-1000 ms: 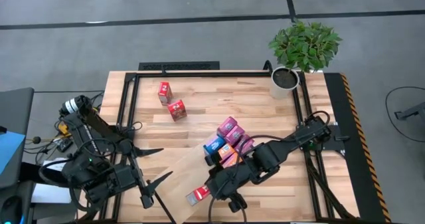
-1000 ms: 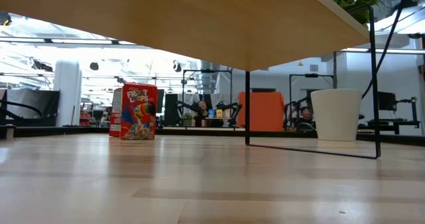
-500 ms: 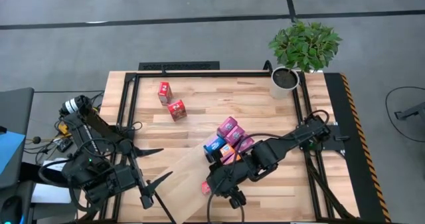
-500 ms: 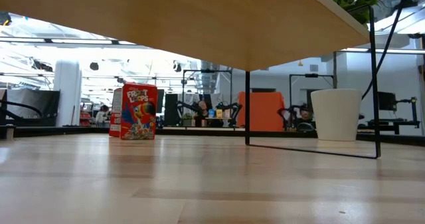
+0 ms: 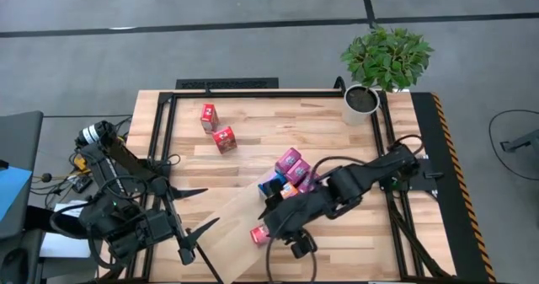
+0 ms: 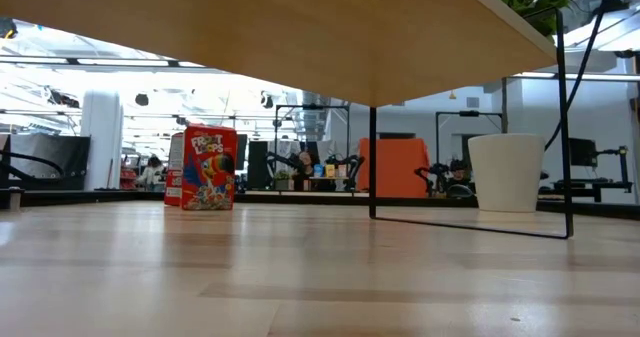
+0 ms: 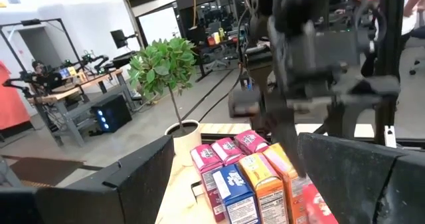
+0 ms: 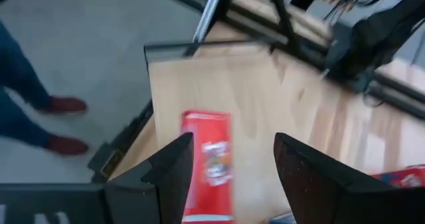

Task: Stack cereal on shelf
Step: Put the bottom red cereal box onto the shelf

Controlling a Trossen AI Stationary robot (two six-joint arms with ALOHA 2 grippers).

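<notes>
1. Left gripper [image 5: 192, 218]: parked at the table's near left corner, fingers spread wide, nothing between them. It faces across the shelf [image 5: 232, 221] toward the row of boxes; every box is well apart from it.

2. Two loose boxes [image 5: 216, 128]: red, standing on the tabletop at the far side, close together, well apart from both grippers and not on the shelf. In the low view one shows a printed parrot front [image 6: 208, 168].

3. Red box [image 5: 258, 233]: lying flat on the shelf board, just below and between the right gripper's fingers in the right wrist view [image 8: 209, 164]. It looks released, not pinched, though contact cannot be ruled out.

4. Right gripper [image 5: 268, 231]: over the shelf, at the near end of the row; jaws partly spread, apparently holding nothing.

5. Row of boxes [image 5: 288, 176]: pink, blue and orange, packed side by side on the shelf, just beyond the right gripper on its arm side. The left wrist view shows them upright and touching [image 7: 236, 174].

6. Handling, by judgement: thin card, light, easily dented, smooth printed faces that may slip. Take each across its narrow sides with modest pressure; a hard squeeze would crush it, and a nudge could topple the neighbours.
</notes>
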